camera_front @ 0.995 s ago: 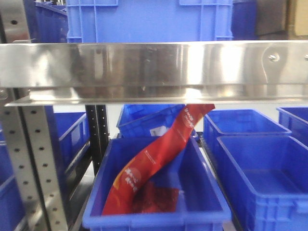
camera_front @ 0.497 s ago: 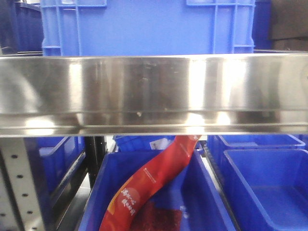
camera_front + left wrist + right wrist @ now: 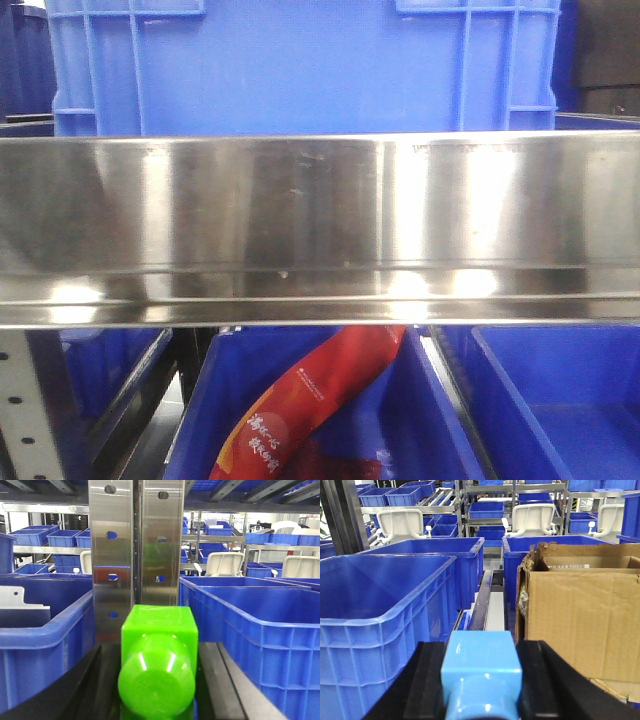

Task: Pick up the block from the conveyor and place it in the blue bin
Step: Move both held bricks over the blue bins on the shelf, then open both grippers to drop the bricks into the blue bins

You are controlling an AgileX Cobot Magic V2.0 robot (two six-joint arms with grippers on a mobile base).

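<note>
In the left wrist view, a green block (image 3: pixel 159 622) is seen gripped in the left claw (image 3: pixel 159 655). The claw's dark fingers (image 3: pixel 212 675) are closed against the block's two sides. A rounded green form is seen below the block's front face, nearer the camera. A steel upright (image 3: pixel 135 555) stands just behind the block. A blue bin (image 3: pixel 250 625) is seen at the right and a second bin (image 3: pixel 45 630) at the left.

In the right wrist view, a light blue block (image 3: pixel 481 662) is held in the right claw (image 3: pixel 482 647), with the black fingers (image 3: pixel 425 680) pressed to its flanks. A deep bin (image 3: pixel 380 605) is seen near it on the left and a cardboard box (image 3: pixel 580 615) near it on the right.

In the front view, most of the frame is filled by a steel beam (image 3: pixel 320 230). A blue crate (image 3: pixel 300 70) is seen above the beam. Below it, a red packet (image 3: pixel 310 395) is seen lying in a lower bin (image 3: pixel 410 420).
</note>
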